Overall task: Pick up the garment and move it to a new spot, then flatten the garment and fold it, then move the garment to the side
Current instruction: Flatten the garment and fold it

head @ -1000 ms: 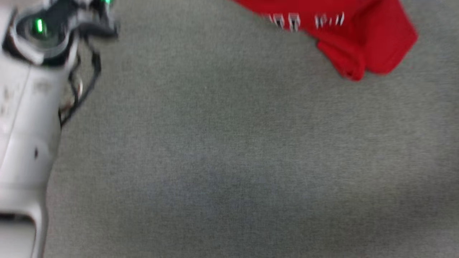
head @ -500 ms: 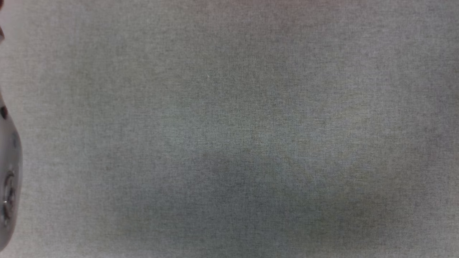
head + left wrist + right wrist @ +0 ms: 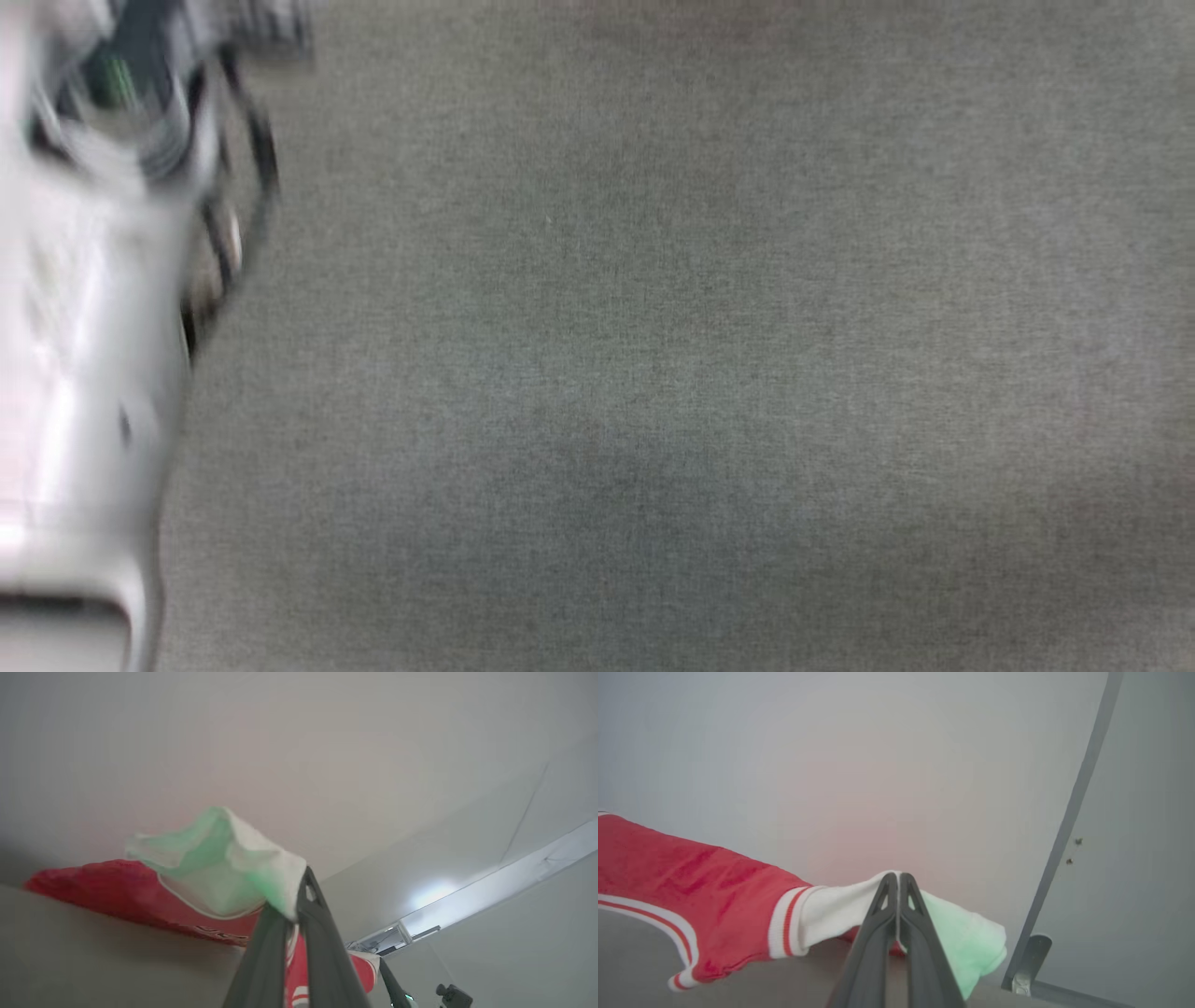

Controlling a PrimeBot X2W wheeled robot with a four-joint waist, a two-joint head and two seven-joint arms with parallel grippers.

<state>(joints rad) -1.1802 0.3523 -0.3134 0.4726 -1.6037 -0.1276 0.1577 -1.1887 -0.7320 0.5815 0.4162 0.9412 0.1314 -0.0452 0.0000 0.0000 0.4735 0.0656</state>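
The table (image 3: 700, 327) is covered with a plain grey cloth-like surface, with soft shadows in its near part. At its left side stands the pale left forearm (image 3: 84, 355), blurred, with a dark cable beside the wrist.

The left end effector (image 3: 299, 896) is clenched on a white sleeve of the garment (image 3: 117, 886), and the cloth there has a green tint. The red body stretches to the left, low over the grey surface. I cannot tell if it touches the surface.

The right end effector (image 3: 897, 882) is also clenched, grasping the other white sleeve just beside the striped trim.

Behind the garment is a pale, bare wall (image 3: 859, 756). A grey metal post (image 3: 1069, 826) rises at the right of it, with a small bracket at its foot. A bright strip of light (image 3: 504, 882) runs across the pale surface of the room in the left wrist view.
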